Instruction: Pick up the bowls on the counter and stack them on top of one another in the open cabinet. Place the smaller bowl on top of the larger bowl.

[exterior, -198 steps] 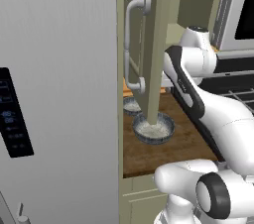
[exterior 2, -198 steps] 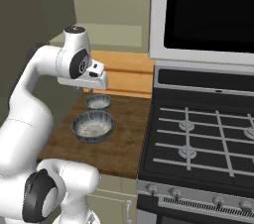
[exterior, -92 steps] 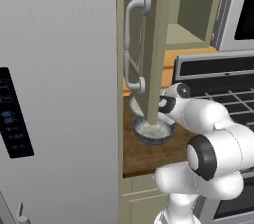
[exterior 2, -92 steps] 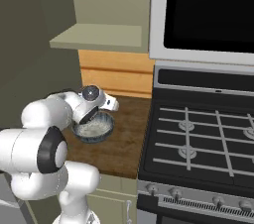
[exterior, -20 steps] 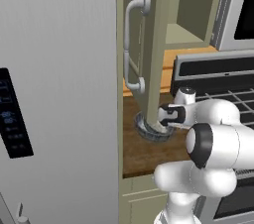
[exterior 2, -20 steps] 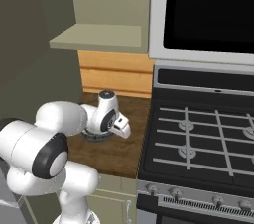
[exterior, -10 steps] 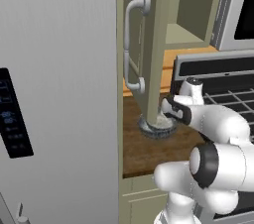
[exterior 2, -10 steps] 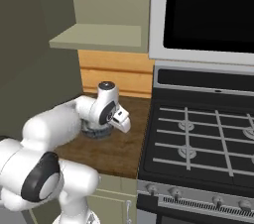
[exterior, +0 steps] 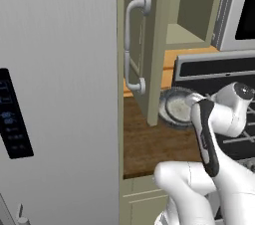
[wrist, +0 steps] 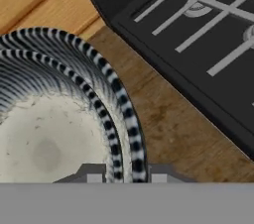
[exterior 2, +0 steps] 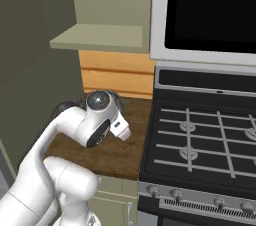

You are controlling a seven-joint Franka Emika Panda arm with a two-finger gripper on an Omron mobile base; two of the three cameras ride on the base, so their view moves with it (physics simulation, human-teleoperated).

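Observation:
My gripper (wrist: pixel 126 174) is shut on the near rim of the larger bowl (exterior: pixel 175 107), a wide dark grey bowl with a pale speckled inside (wrist: pixel 44 143). In the left base view the bowl hangs tilted just above the counter (exterior: pixel 149 142), to the right of the open cabinet's door and below its shelf (exterior: pixel 184 35). In the right base view my hand covers most of the bowl, and only dark rim (exterior 2: pixel 66 106) shows behind the arm. The smaller bowl sits nested inside the larger bowl.
The open door with its curved grey handle (exterior: pixel 130 45) hangs close to the bowl's left. The black stove (exterior 2: pixel 200 130) borders the counter on the right, with the microwave (exterior 2: pixel 210 10) above it. The tall grey fridge (exterior: pixel 55 94) stands at the left.
The gripper has risen and swung right, toward the stove. The larger bowl has come up off the counter with it.

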